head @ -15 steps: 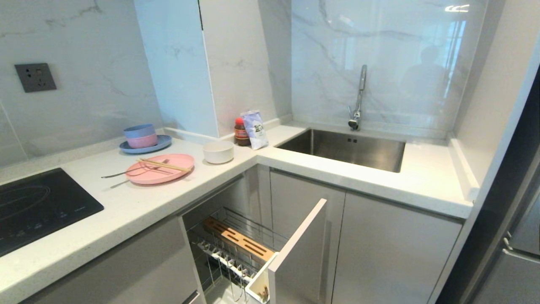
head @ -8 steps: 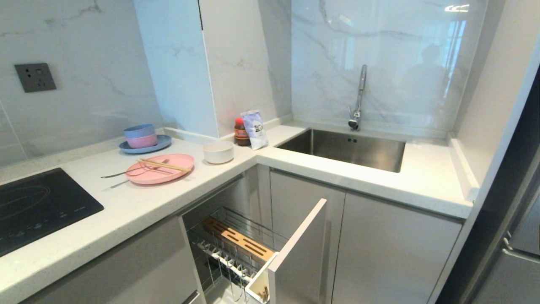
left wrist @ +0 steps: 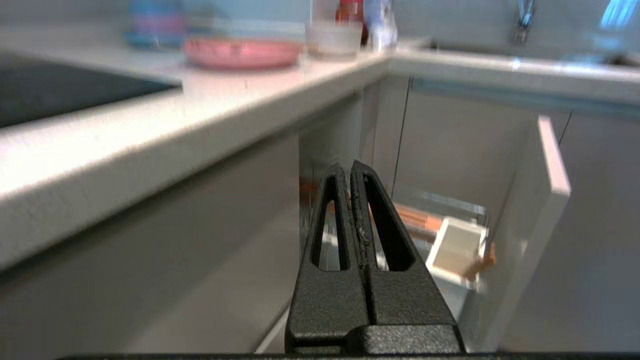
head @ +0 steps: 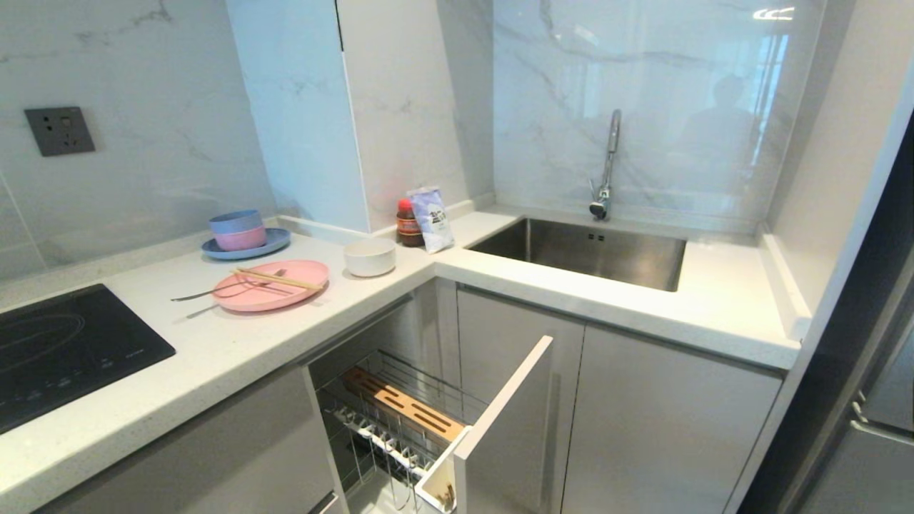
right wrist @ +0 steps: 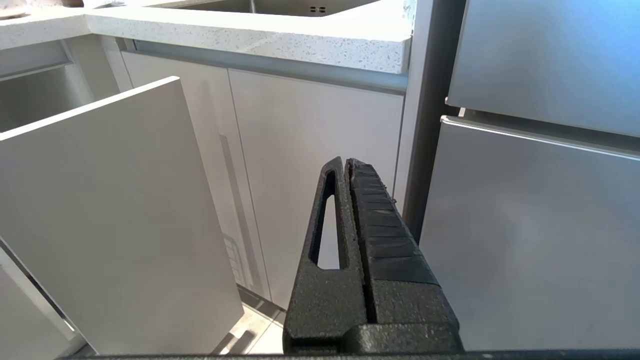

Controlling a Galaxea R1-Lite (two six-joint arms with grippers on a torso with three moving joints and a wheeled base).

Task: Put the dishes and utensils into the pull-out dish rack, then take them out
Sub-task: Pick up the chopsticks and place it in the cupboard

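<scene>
On the counter lies the pink plate (head: 271, 284) with wooden chopsticks (head: 277, 279) and a silver fork (head: 214, 291) across it. The off-white bowl (head: 369, 256) stands to its right. Below the counter the pull-out dish rack (head: 400, 428) is drawn out, with its wood strip (head: 403, 405), white cutlery cup (head: 437, 485) and grey front panel (head: 510, 428). Neither arm shows in the head view. My left gripper (left wrist: 348, 167) is shut and empty, low beside the counter edge, facing the rack (left wrist: 450, 235). The right gripper (right wrist: 346, 162) is shut and empty, facing the cabinet doors.
A blue plate (head: 246, 247) with stacked blue and pink bowls sits at the back left. A black hob (head: 64, 350) is at the left. A red jar (head: 408, 223) and a white packet (head: 431, 218) stand by the sink (head: 585, 250). A steel fridge (right wrist: 540, 200) is at the right.
</scene>
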